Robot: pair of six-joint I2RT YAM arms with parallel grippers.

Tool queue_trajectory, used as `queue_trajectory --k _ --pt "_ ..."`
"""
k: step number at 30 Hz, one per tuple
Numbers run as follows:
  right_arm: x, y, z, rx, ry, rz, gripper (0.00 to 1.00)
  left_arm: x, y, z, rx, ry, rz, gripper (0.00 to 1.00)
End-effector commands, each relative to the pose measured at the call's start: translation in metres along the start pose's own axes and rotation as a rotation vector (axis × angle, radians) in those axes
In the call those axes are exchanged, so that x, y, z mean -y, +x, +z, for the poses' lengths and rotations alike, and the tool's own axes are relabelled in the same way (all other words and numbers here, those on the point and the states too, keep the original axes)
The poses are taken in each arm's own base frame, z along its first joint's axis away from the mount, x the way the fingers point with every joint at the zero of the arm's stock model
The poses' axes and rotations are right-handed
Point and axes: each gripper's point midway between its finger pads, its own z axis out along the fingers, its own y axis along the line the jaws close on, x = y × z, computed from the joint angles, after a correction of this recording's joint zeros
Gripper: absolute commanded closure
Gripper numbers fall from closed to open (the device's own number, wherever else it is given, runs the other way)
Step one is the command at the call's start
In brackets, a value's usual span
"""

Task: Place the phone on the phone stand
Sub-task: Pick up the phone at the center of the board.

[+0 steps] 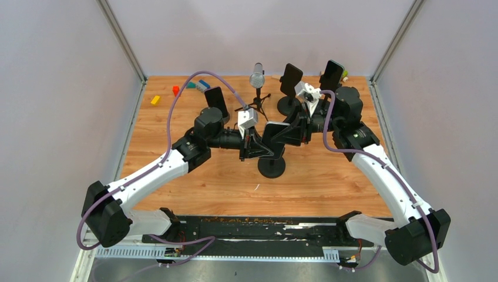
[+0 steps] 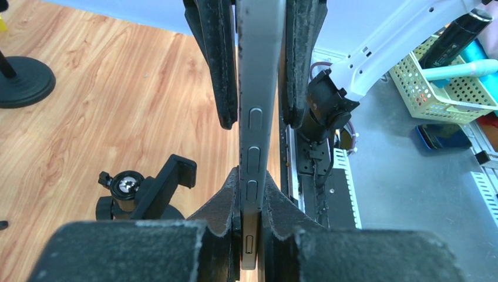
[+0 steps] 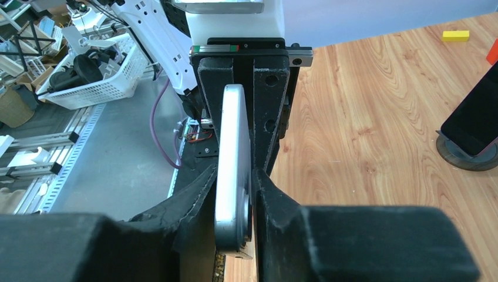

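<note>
Left wrist: our L end effector [image 2: 253, 188] clenched on phone [image 2: 258, 88] edge, R end effector [image 3: 235, 188] pinching it too, phone mid-air near stand [image 1: 271, 167]. We shd lower level, seat it, then release.

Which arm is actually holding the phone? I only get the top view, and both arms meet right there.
Observer: The left wrist view shows the left gripper pinching the phone by its faces, button edge towards the camera.
Operator: And the other arm?
Observer: The right gripper also appears closed on it, a pad against each face.
Operator: Is anything on the stand underneath?
Observer: No. The stand shows an empty clamp, off to one side of the phone and not touching it.
</note>
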Motion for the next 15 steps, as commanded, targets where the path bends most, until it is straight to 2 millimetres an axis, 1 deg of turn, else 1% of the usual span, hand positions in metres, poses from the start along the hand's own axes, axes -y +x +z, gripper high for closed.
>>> queue_trajectory --k 1,4,5,6,7,8,10,11,12,13,14,15 --pt "-0.003 -0.007 0.0 0.014 -0.027 -0.045 0.8 0.013 -0.03 -0.005 0.09 0.028 0.089 1.0" --pt "-0.004 -0.008 0.0 0.017 -0.028 -0.049 0.96 0.011 -0.028 -0.004 0.089 0.023 0.081 1.0" --pt "-0.004 -0.008 0.0 0.017 -0.028 -0.049 1.0 0.01 -0.027 -0.003 0.087 0.023 0.078 1.0" --pt "-0.005 -0.009 0.0 0.019 -0.026 -0.056 1.0 0.009 -0.026 -0.003 0.086 0.021 0.078 0.99" --pt "-0.005 -0.01 -0.002 0.022 -0.017 -0.074 1.0 0.006 -0.022 -0.003 0.075 0.003 0.081 0.75" --pt "-0.004 -0.01 -0.002 0.022 -0.015 -0.078 1.0 0.005 -0.021 -0.005 0.068 -0.007 0.077 0.67" --pt "-0.004 -0.009 -0.004 0.021 -0.011 -0.084 1.0 0.001 -0.02 -0.008 0.06 -0.043 0.103 0.38" --pt "-0.003 -0.008 -0.005 0.02 -0.007 -0.087 1.0 -0.003 -0.021 -0.01 0.059 -0.072 0.112 0.3" --pt "-0.002 -0.008 -0.006 0.019 -0.006 -0.093 1.0 -0.003 -0.019 -0.013 0.048 -0.088 0.133 0.18" --pt "-0.001 -0.007 -0.007 0.018 -0.004 -0.095 1.0 -0.008 -0.019 -0.016 0.045 -0.126 0.143 0.14" --pt "-0.001 -0.006 -0.007 0.015 -0.01 -0.1 1.0 -0.009 -0.019 -0.02 0.034 -0.146 0.173 0.09" --pt "-0.001 -0.006 -0.007 0.012 -0.017 -0.103 1.0 -0.015 -0.018 -0.023 0.028 -0.187 0.179 0.06"
